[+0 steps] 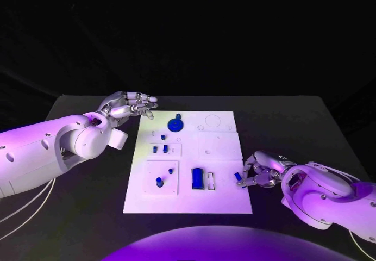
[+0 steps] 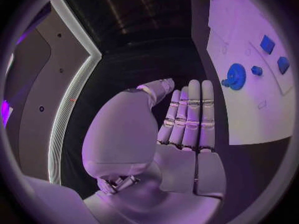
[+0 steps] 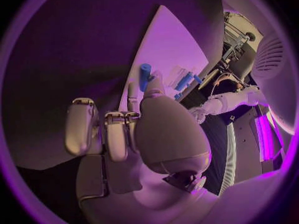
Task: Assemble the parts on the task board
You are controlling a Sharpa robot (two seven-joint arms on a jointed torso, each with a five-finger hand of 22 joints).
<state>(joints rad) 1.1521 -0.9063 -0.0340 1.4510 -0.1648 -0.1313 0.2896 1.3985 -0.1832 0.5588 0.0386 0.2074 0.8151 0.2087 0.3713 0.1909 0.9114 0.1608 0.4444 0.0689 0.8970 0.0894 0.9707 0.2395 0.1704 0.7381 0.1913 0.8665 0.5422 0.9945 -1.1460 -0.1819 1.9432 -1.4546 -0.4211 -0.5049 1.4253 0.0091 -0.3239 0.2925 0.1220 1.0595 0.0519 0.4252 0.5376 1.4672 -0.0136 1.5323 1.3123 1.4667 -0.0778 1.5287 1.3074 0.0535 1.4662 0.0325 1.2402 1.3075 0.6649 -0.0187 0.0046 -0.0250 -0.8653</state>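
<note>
1. Black table (image 1: 298, 117) carries the white task board (image 1: 223, 201)
2. Right hand (image 1: 258, 173) pinches a small blue peg (image 1: 237, 176) at the board's right edge
3. Left hand (image 1: 129, 104) hovers empty, fingers extended
4. Risk: so slight a pinch could let the peg tilt or slip

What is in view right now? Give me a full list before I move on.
Table: one, black, under everything.
Task board: one, white, middle of the table.
Gear: one, blue, far end of the board.
Block: one, blue, near part of the board, upright rectangle.
Small parts: several, blue, on the board's left side; exact count unclear.
Peg: one, blue, pinched at the right hand's fingertips by the board's right edge.
Left hand: holds nothing, fingers apart, beyond the board's far left corner.
Right hand: holds the peg.
</note>
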